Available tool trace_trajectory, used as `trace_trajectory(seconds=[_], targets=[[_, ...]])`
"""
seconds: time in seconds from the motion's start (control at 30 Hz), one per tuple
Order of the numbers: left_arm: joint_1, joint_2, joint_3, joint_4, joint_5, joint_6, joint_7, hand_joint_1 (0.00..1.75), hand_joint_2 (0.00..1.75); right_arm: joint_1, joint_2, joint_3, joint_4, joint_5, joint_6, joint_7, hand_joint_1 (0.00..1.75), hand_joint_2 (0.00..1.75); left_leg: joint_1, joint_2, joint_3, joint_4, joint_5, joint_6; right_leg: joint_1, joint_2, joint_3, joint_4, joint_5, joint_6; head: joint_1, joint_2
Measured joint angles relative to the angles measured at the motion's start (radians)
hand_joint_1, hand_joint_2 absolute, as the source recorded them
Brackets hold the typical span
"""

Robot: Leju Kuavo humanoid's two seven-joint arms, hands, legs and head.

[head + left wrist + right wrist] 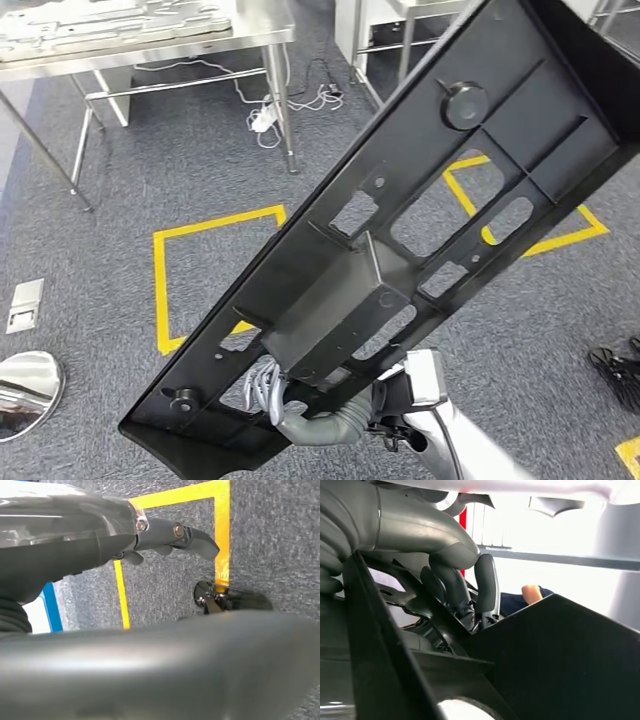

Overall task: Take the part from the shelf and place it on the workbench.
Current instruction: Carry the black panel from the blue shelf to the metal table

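The right hand [283, 395] is gripping the part [392, 250], fingers [486, 587] clamped through a cutout near its lower end; long, stiff, likely tip-heavy. Left hand [177, 535] fingers apart, holding nothing.

Part [423, 230] runs off head view's top-right edge, hides most of right hand [275, 392]. Left hand [177, 536]: finger state unclear, blurred grey mass covers the lower left wrist view.
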Motion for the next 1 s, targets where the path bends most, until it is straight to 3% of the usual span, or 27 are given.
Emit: trace_trajectory(seconds=[0.03,0.1,0.17,0.2,0.23,0.27,0.3,0.37,0.4,0.47,0.53,0.6,0.67,0.73,0.77,0.83,0.9,1.0], targets=[[0.003,-0.001,0.0,0.0,0.0,-0.001,0.001,0.0,1.75,-0.004,-0.001,0.002,0.001,-0.002,0.001,0.0,1.75,1.75,0.003,-0.011,0.004,-0.006,0.001,0.004,0.0,0.009,0.005,0.001,-0.005,0.005,0.0,0.0],[0.003,-0.003,0.001,0.0,-0.001,-0.002,0.001,0.0,1.75,-0.013,-0.004,0.004,0.002,-0.005,0.005,0.0,1.75,1.75,0.011,-0.03,0.016,-0.017,0.003,0.012,-0.001,0.061,-0.011,0.049,-0.037,0.011,0.002,0.0],[-0.002,-0.005,0.002,0.0,-0.002,-0.003,0.0,0.0,1.75,-0.016,-0.011,0.007,0.006,-0.008,0.007,0.001,1.75,1.75,0.014,-0.054,0.019,-0.02,0.001,0.018,-0.002,0.11,-0.08,0.177,-0.092,0.011,0.003,0.0],[-0.005,-0.006,0.002,0.0,-0.002,-0.004,0.0,0.0,1.75,-0.016,-0.014,0.008,0.009,-0.009,0.007,0.002,1.75,1.75,0.014,-0.068,0.02,-0.019,0.0,0.02,-0.001,0.117,-0.119,0.239,-0.11,0.011,0.004,0.0],[-0.005,-0.007,0.002,0.0,-0.002,-0.004,0.0,0.0,1.75,-0.016,-0.017,0.01,0.012,-0.01,0.008,0.002,1.75,1.75,0.014,-0.082,0.022,-0.019,-0.002,0.021,-0.001,0.119,-0.146,0.274,-0.108,0.012,0.004,0.0],[-0.005,-0.008,0.002,0.0,-0.002,-0.004,0.0,0.0,1.75,-0.016,-0.019,0.012,0.014,-0.011,0.008,0.002,1.75,1.75,0.014,-0.096,0.025,-0.019,-0.004,0.02,0.0,0.12,-0.155,0.27,-0.085,0.012,0.004,0.0],[-0.004,-0.009,0.002,0.0,-0.003,-0.005,0.0,0.0,1.75,-0.016,-0.02,0.014,0.016,-0.011,0.008,0.002,1.75,1.75,0.015,-0.11,0.03,-0.018,-0.006,0.019,-0.001,0.124,-0.144,0.226,-0.043,0.011,0.004,0.0],[-0.003,-0.011,0.002,0.0,-0.003,-0.005,0.0,0.0,1.75,-0.017,-0.022,0.016,0.017,-0.012,0.007,0.002,1.75,1.75,0.014,-0.137,0.037,-0.015,-0.014,0.013,-0.004,0.164,-0.099,0.095,0.041,0.009,0.004,0.0],[-0.004,-0.012,0.002,0.0,-0.003,-0.004,0.0,0.0,1.75,-0.017,-0.024,0.016,0.018,-0.012,0.007,0.002,1.75,1.75,0.015,-0.15,0.037,-0.013,-0.016,0.009,-0.006,0.186,-0.081,0.046,0.061,0.008,0.003,0.0],[-0.005,-0.012,0.003,0.0,-0.003,-0.003,0.0,0.0,1.75,-0.018,-0.026,0.018,0.019,-0.013,0.007,0.003,1.75,1.75,0.018,-0.172,0.03,-0.011,-0.018,0.0,-0.006,0.208,-0.069,0.016,0.062,0.002,0.002,0.0],[0.0,-0.012,0.004,0.0,-0.003,-0.002,0.002,0.0,1.75,-0.021,-0.026,0.02,0.019,-0.014,0.005,0.003,1.75,1.75,0.021,-0.183,0.027,-0.01,-0.02,-0.01,-0.007,0.187,-0.063,0.009,0.058,-0.008,0.002,0.0],[0.001,-0.013,0.006,0.0,-0.003,-0.002,0.004,0.0,1.75,-0.022,-0.025,0.02,0.018,-0.016,0.001,0.003,1.75,1.75,0.019,-0.142,0.007,0.035,-0.046,-0.022,-0.011,0.159,-0.054,0.005,0.055,-0.019,0.0,0.0],[-0.003,-0.014,0.006,0.0,-0.003,-0.001,0.004,0.0,1.75,-0.019,-0.026,0.021,0.018,-0.017,-0.002,0.003,1.75,1.75,0.021,-0.087,-0.053,0.151,-0.099,-0.033,-0.01,0.129,-0.047,0.004,0.048,-0.026,-0.002,0.0],[-0.004,-0.014,0.006,0.0,-0.003,-0.002,0.004,0.0,1.75,-0.015,-0.026,0.022,0.019,-0.018,-0.004,0.004,1.75,1.75,0.026,-0.069,-0.112,0.254,-0.127,-0.041,-0.009,0.101,-0.041,0.004,0.04,-0.026,-0.002,0.0],[-0.002,-0.014,0.006,0.0,-0.004,-0.003,0.004,0.0,1.75,-0.014,-0.026,0.023,0.019,-0.018,-0.005,0.004,1.75,1.75,0.028,-0.066,-0.117,0.258,-0.114,-0.042,-0.009,0.089,-0.036,0.004,0.036,-0.025,-0.002,0.0],[0.002,-0.014,0.006,0.0,-0.004,-0.003,0.004,0.0,1.75,-0.015,-0.026,0.024,0.02,-0.018,-0.006,0.004,1.75,1.75,0.027,-0.054,-0.071,0.155,-0.04,-0.036,-0.009,0.068,-0.019,0.004,0.024,-0.021,-0.002,0.0],[0.001,-0.014,0.006,0.0,-0.004,-0.003,0.004,0.0,1.75,-0.016,-0.026,0.024,0.02,-0.019,-0.008,0.004,1.75,1.75,0.019,-0.032,-0.014,0.04,0.008,-0.024,-0.007,0.053,-0.006,0.002,0.014,-0.014,-0.001,0.0],[0.003,-0.014,0.007,0.0,-0.004,-0.003,0.003,0.0,1.75,-0.017,-0.026,0.024,0.02,-0.019,-0.008,0.004,1.75,1.75,0.007,-0.024,0.004,0.0,0.001,-0.007,-0.004,0.039,0.0,-0.004,0.009,0.001,-0.001,0.0]])
